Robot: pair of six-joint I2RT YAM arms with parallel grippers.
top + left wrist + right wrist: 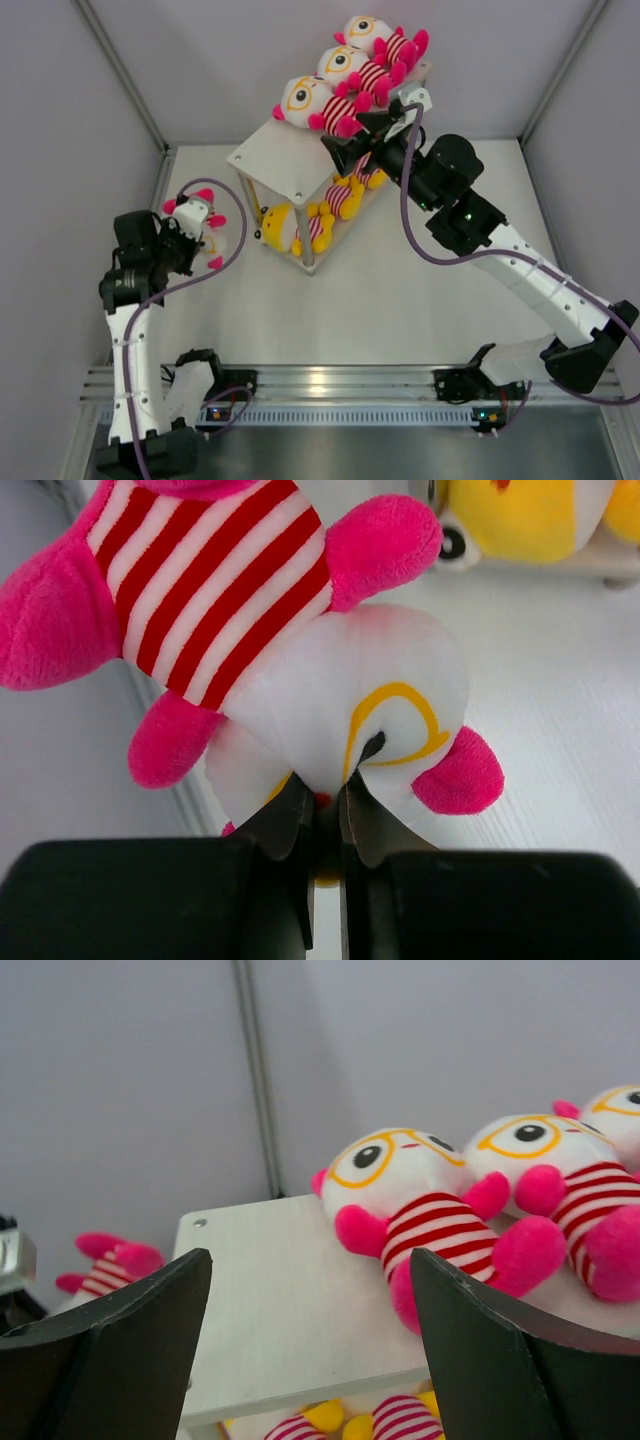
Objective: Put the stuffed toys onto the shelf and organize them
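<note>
Well, the shelf (pixel 275 158) stood askew toward the far edge of the tabletop (pixel 400 300). Three white-headed toys in round glasses sat in a row along its top board, from the middle to the far end, leaving the near end (pixel 303 100) bare. On the lower board I could see yellow-bodied toys, one at the near end (pixel 283 228) and another further in (pixel 345 195), partly hidden by the board above.

The left arm (pixel 130 300) was out by the left edge of the tabletop, well apart from the shelf. Its jaws were clenched on the white head of a pink-limbed toy (pixel 230 580), pinching the plush right beside the yellow rim of its glasses.

The right arm (pixel 520 260) reached across to the shelf's top board. Its jaws were spread wide and grasped nothing, poised at the board's right edge, just beside the pink feet of the nearest toy.
</note>
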